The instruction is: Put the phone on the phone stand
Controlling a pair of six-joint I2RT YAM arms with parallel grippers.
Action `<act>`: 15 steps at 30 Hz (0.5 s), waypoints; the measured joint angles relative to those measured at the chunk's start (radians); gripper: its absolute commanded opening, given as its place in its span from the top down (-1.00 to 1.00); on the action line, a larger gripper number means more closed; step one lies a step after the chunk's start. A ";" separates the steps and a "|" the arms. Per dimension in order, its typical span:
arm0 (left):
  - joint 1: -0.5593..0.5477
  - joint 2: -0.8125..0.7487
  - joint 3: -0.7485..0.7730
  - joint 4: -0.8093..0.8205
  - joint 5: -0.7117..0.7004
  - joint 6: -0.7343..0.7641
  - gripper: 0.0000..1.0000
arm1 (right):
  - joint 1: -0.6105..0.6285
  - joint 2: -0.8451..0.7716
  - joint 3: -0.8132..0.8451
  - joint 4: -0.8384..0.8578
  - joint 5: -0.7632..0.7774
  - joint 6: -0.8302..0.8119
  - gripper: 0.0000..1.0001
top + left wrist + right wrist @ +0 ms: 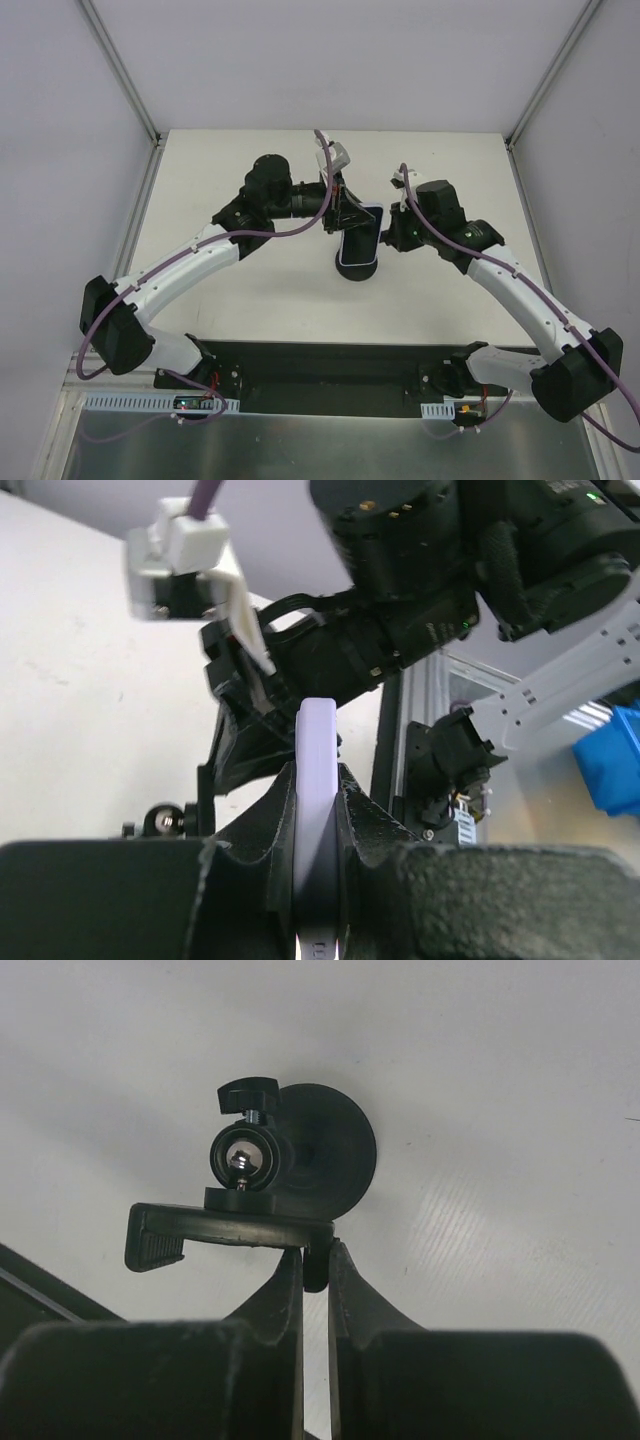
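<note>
White table (250,310), pale walls. At centre, the left gripper (343,212) clamps the phone (361,238) from 10 o'clock. The right gripper (315,1260), at 3 o'clock, pinches the stand (325,1150) near its top. This looks like the seating step — next, ease the phone squarely into the clamp.

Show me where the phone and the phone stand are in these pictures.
phone (318,770): left wrist view, on its pale rim.
phone stand (340,1150): right wrist view, on its round disc base.
</note>
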 measured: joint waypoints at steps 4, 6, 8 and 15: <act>0.000 0.052 0.000 0.085 0.138 0.023 1.00 | -0.005 -0.003 -0.010 0.010 -0.076 -0.031 0.99; -0.001 0.075 0.000 0.114 0.204 0.034 1.00 | -0.005 -0.004 -0.014 0.019 -0.093 -0.043 0.99; -0.001 0.098 0.000 0.151 0.275 0.051 1.00 | -0.009 -0.004 -0.015 0.020 -0.106 -0.052 0.99; -0.001 0.160 0.002 0.296 0.430 0.084 1.00 | -0.029 -0.003 -0.026 0.042 -0.171 -0.074 0.99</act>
